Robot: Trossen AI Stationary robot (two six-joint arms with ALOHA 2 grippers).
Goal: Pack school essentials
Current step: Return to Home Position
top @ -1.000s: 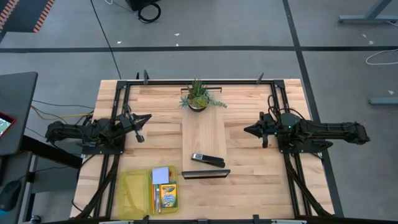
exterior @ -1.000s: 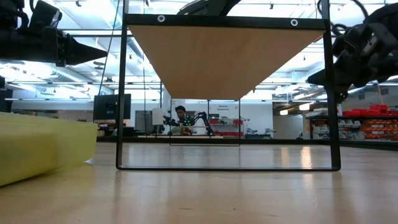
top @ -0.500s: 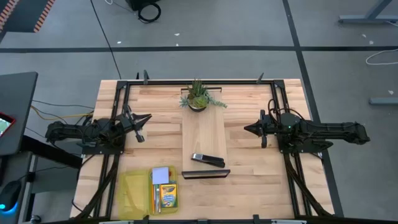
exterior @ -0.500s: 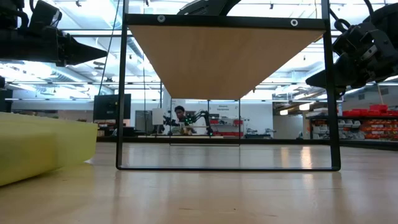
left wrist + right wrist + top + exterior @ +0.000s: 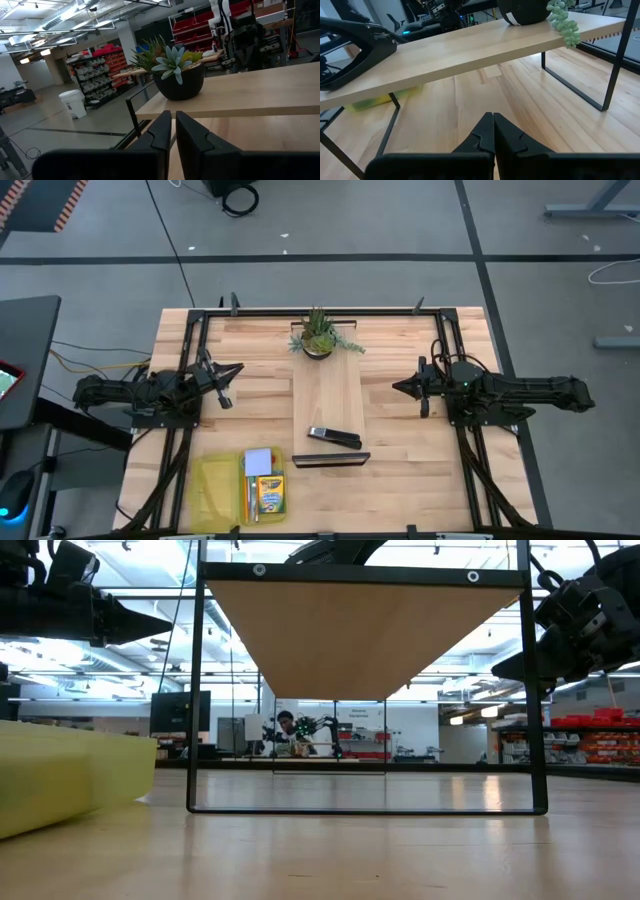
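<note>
The yellow box (image 5: 197, 480) sits in front of the wooden shelf (image 5: 328, 395), over on the left arm's side. The crayon box (image 5: 268, 496) and note pad (image 5: 258, 461) lie inside it. A black stapler (image 5: 333, 438) lies on the shelf's front end. The left gripper (image 5: 228, 385) hangs off one side of the shelf and the right gripper (image 5: 400, 388) off the other. Both are pinched together and hold nothing. To finish well, each arm should pull gently away from the shelf and not bump it. The plant (image 5: 318, 335) stands on the shelf's far end.
</note>
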